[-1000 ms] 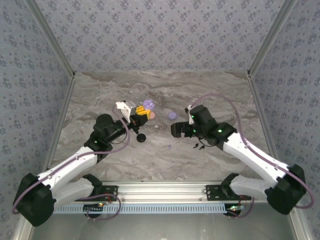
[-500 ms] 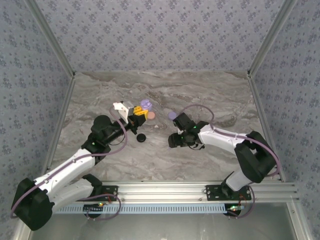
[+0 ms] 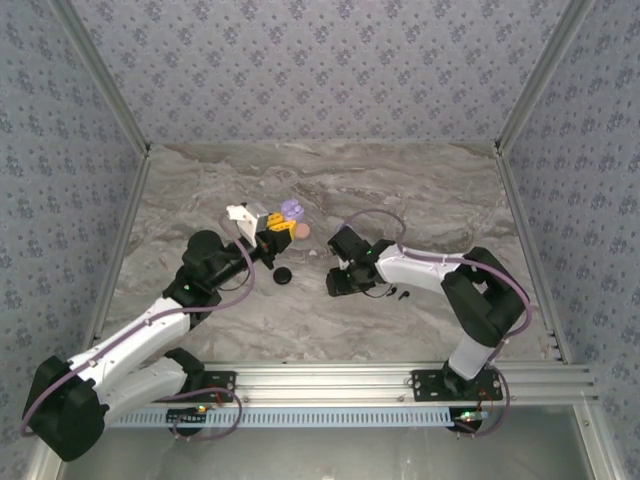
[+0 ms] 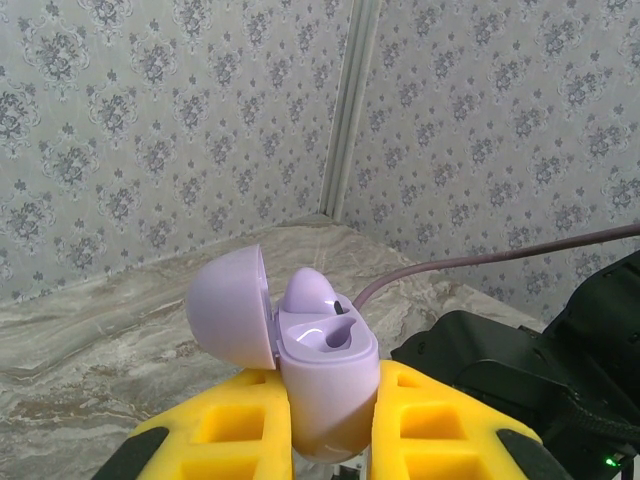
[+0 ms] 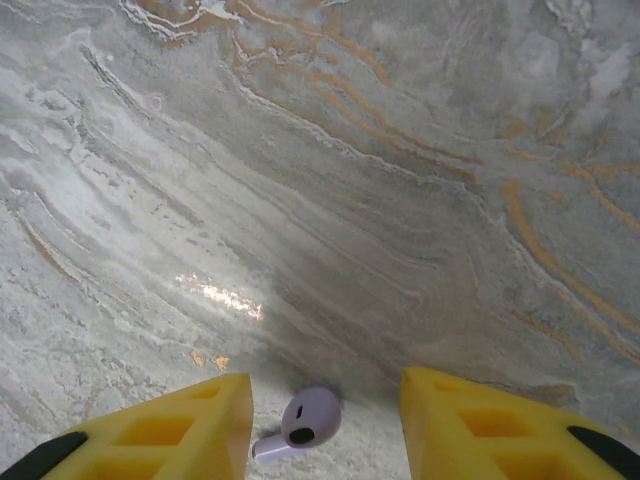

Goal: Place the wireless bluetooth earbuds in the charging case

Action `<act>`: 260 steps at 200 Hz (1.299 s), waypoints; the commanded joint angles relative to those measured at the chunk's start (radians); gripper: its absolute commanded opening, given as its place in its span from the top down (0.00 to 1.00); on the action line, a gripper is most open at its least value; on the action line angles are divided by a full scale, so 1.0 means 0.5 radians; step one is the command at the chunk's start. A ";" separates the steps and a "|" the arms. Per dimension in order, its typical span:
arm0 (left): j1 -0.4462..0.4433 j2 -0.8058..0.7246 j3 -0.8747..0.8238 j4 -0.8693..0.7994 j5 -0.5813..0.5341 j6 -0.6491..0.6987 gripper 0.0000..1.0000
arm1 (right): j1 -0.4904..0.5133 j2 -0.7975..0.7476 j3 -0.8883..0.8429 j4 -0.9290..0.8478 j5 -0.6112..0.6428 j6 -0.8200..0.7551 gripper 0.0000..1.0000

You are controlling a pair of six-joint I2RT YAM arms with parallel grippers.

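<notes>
Now your right gripper (image 5: 327,405) straddles a pale purple earbud (image 5: 305,420) lying on the table (image 5: 400,150), fingers spread, not touching it. Meanwhile your left gripper (image 4: 330,425) pinches the open charging case (image 4: 325,365). Pick step; next squeeze gently, lift, carry across.

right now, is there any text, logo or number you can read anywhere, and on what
None can be read.
The purple charging case, the pale earbud and the marble table bear no print.
Any marking on the arms is too small to tell.
</notes>
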 commanded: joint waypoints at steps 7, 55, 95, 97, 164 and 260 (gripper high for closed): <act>0.009 -0.036 -0.008 0.014 -0.031 0.004 1.00 | 0.041 0.066 0.087 -0.104 0.047 -0.036 0.59; 0.008 -0.027 -0.012 0.019 -0.031 -0.003 1.00 | 0.099 0.121 0.157 -0.225 0.099 -0.042 0.63; 0.008 -0.018 -0.012 0.023 -0.030 -0.001 1.00 | 0.139 0.167 0.192 -0.287 0.150 -0.051 0.68; 0.008 -0.019 -0.012 0.023 -0.028 -0.003 1.00 | 0.140 0.169 0.191 -0.291 0.149 -0.051 0.68; 0.008 -0.016 -0.012 0.021 -0.028 -0.004 1.00 | 0.158 0.185 0.208 -0.304 0.214 -0.061 0.79; 0.004 0.170 0.036 0.150 0.099 -0.116 1.00 | 0.136 -0.429 0.189 -0.340 0.536 -0.331 0.83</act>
